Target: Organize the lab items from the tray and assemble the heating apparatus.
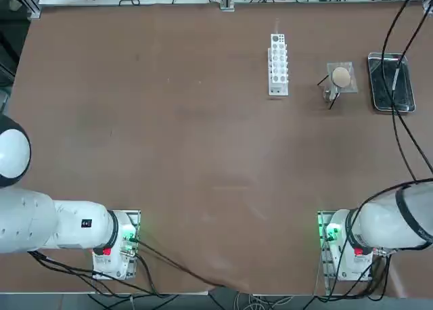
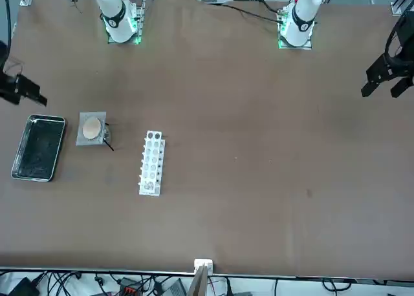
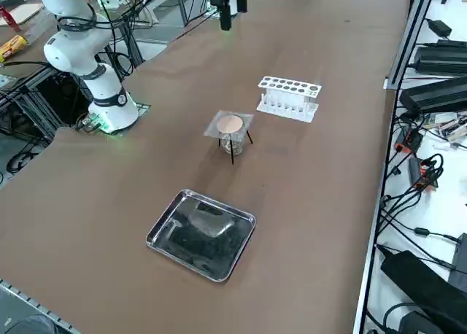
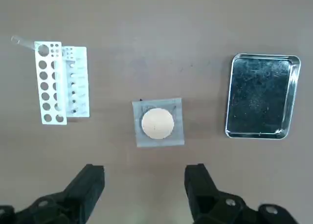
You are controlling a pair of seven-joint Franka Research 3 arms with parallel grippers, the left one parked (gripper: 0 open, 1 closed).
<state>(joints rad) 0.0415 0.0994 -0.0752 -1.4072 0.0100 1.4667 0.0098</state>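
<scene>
My right gripper (image 4: 145,197) hangs over the brown table (image 3: 109,232) with its jaws spread wide and nothing between them. Ahead of the fingertips, well short of being gripped, the mesh (image 4: 170,103) lies roughly in line with the gap, its tan round centre facing up. It sits on the dark-legged stand (image 3: 232,150), with the glass burner (image 3: 228,144) underneath, presumably so a flame would heat the mesh's middle. To one side is the tray (image 3: 166,254), bare inside, likely set apart because its items are already out. On the mesh's other side stands the white rack (image 4: 45,89), a clear tube (image 4: 22,42) at one end, probably slotted there to keep it upright. The assembly looks complete, so I judge little remains beyond moving clear without knocking the stand.
</scene>
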